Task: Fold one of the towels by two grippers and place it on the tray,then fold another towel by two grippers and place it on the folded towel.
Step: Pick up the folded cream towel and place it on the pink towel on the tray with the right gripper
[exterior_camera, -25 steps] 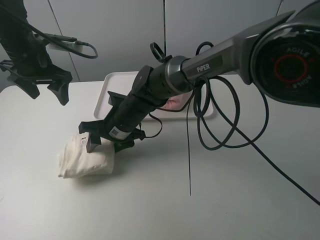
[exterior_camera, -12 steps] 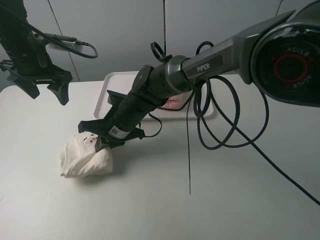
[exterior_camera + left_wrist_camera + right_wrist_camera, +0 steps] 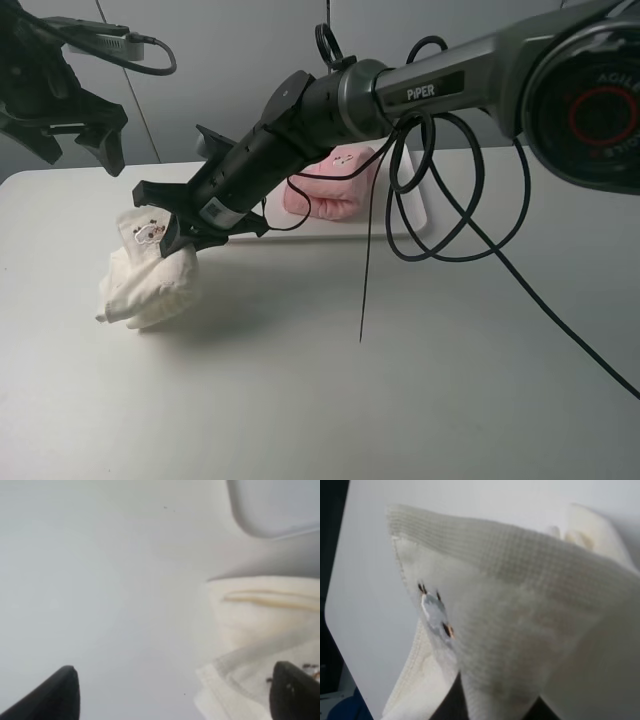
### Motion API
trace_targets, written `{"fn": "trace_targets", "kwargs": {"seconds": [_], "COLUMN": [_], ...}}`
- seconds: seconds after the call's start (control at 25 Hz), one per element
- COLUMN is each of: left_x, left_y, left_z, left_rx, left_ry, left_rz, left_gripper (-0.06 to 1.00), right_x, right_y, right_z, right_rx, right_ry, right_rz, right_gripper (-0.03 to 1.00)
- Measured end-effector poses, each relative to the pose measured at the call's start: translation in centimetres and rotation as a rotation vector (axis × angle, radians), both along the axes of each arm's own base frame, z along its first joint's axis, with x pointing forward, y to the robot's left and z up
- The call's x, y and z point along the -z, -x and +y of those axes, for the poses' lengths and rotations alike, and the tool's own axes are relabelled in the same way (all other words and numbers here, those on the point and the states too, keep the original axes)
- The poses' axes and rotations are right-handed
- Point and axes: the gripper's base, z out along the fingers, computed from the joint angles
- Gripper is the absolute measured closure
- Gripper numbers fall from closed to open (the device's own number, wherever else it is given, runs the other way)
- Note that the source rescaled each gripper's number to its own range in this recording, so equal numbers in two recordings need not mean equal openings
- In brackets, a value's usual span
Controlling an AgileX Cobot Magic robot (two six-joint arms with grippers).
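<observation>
A folded cream towel hangs lifted off the table at the left, pinched by my right gripper, which reaches across from the right. The right wrist view shows the towel close up with a small embroidered face. A folded pink towel lies on the white tray at the back. My left gripper is raised at the far left, open and empty, apart from the towel. Its dark fingertips frame the cream towel and a tray corner below.
The right arm and its looping black cables stretch over the tray and the table's middle. One thin cable hangs down to the tabletop. The white table extends to the front and right.
My right gripper has closed on the cream towel and lifted it up and leftward off the table. The pink towel on the tray has come into view. My left gripper rose slightly.
</observation>
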Motion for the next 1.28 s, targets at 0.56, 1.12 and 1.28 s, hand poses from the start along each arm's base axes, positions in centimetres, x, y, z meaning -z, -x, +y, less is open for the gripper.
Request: {"fn": "trace_targets", "kwargs": {"seconds": [0.56,1.12,1.28], "left_x": [-4.4,-4.4,-4.4], "left_y": [1.5,1.5,1.5], "left_z": [0.9,0.9,0.9], "left_rx": [-0.001,0.013,0.015], "left_ry": [-0.001,-0.004,-0.005], "left_rz": [-0.08,-0.077,-0.077], "left_gripper": [-0.04,-0.04,-0.04], "right_x": [-8.0,-8.1,-7.5], "right_y": [-8.7,-14.8,-14.8], "right_z": [-5.3,-16.4,-16.8], "right_rx": [0.123,0.279,0.26], "right_ry": [-0.115,0.013,0.071], "right_rz": [-0.169,-0.216,-0.223], "right_gripper": [0.86,0.86,0.86]}}
